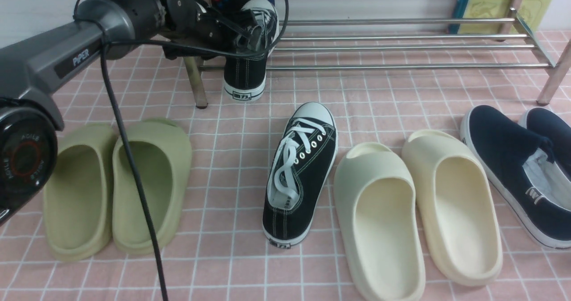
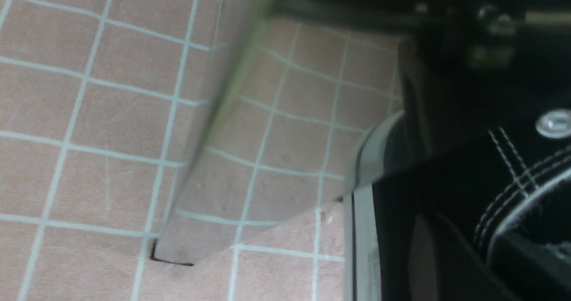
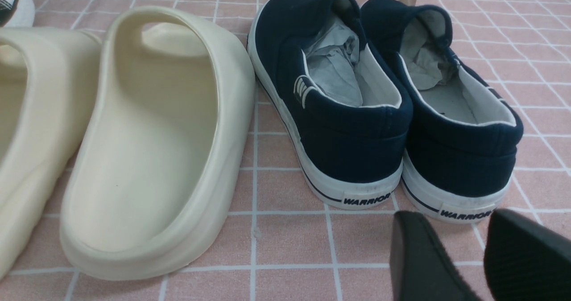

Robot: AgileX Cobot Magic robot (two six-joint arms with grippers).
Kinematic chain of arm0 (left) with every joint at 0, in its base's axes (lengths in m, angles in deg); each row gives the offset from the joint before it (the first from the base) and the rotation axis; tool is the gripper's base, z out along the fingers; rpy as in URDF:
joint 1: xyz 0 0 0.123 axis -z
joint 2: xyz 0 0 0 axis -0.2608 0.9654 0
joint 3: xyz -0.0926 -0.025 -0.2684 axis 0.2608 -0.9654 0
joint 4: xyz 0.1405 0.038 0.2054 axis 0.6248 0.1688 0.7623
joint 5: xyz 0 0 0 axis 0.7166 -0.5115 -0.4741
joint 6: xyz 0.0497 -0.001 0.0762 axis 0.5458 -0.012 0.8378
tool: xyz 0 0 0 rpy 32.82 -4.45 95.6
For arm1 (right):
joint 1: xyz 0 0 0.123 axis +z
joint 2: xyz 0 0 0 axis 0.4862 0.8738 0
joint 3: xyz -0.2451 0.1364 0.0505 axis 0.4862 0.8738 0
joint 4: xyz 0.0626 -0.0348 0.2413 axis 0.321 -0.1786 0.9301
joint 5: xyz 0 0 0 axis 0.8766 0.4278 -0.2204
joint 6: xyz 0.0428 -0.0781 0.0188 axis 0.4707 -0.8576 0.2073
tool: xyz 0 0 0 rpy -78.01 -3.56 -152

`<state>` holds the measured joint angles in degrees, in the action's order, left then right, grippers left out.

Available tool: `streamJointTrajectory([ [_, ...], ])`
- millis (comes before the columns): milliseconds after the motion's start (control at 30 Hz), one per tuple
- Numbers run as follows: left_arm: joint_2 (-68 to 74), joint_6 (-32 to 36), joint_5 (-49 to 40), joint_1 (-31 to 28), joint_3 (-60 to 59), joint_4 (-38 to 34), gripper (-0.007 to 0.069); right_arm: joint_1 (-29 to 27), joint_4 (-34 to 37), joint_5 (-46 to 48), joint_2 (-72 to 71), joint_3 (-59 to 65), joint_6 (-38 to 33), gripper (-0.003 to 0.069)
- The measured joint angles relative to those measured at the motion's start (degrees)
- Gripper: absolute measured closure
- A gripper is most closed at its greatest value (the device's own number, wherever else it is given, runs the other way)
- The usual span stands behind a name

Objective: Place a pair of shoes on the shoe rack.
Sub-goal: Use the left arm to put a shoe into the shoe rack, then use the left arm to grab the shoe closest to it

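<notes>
One black sneaker point(image 1: 246, 55) lies on the left end of the silver shoe rack point(image 1: 401, 47), toe to the back and heel hanging over the front bar. My left gripper point(image 1: 250, 32) is at its collar. In the left wrist view the fingers point(image 2: 424, 247) straddle the black canvas side point(image 2: 482, 176) beside a rack leg point(image 2: 232, 158), and the grip is too dark to judge. The other black sneaker point(image 1: 299, 171) stands on the floor mat in front of the rack. My right gripper point(image 3: 453, 223) hangs open and empty at the heels of the navy shoes.
Olive-green slides point(image 1: 116, 185) lie at the left and cream slides point(image 1: 415, 212) right of the floor sneaker. Navy slip-ons point(image 1: 517, 167) sit at the far right. The rack's bars right of the placed sneaker carry nothing. A black cable point(image 1: 129, 158) hangs from the left arm.
</notes>
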<state>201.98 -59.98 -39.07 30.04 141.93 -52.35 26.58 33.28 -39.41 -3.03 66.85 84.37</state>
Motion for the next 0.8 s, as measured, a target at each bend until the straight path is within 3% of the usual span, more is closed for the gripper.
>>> streamJointTrajectory([
  [233, -0.86, 1.15, -4.31, 0.00, 0.45, 2.68, 0.0336, 0.00, 0.00, 0.00, 0.00, 0.00, 0.00, 0.0419],
  [300, -2.42, 2.75, -7.48, -0.36, 0.50, 3.49, 0.0246, 0.00, 0.00, 0.00, 0.00, 0.00, 0.00, 0.0419],
  [400, -5.62, 5.78, -13.45, -0.72, 0.79, 3.92, 0.0181, 0.00, 0.00, 0.00, 0.00, 0.00, 0.00, 0.0419],
  [533, -12.72, 12.72, -23.91, 1.36, -0.32, 4.00, 0.0146, 0.00, 0.00, 0.00, 0.00, 0.00, 0.00, 0.0419],
  [633, -15.60, 14.08, -25.71, 3.42, -3.56, 3.81, 0.0142, 0.00, 0.00, 0.00, 0.00, 0.00, 0.00, 0.0419],
  [800, -20.72, 14.88, -25.86, 9.71, -19.10, 2.71, 0.0142, 0.00, 0.00, 0.00, 0.00, 0.00, 0.00, 0.0419],
])
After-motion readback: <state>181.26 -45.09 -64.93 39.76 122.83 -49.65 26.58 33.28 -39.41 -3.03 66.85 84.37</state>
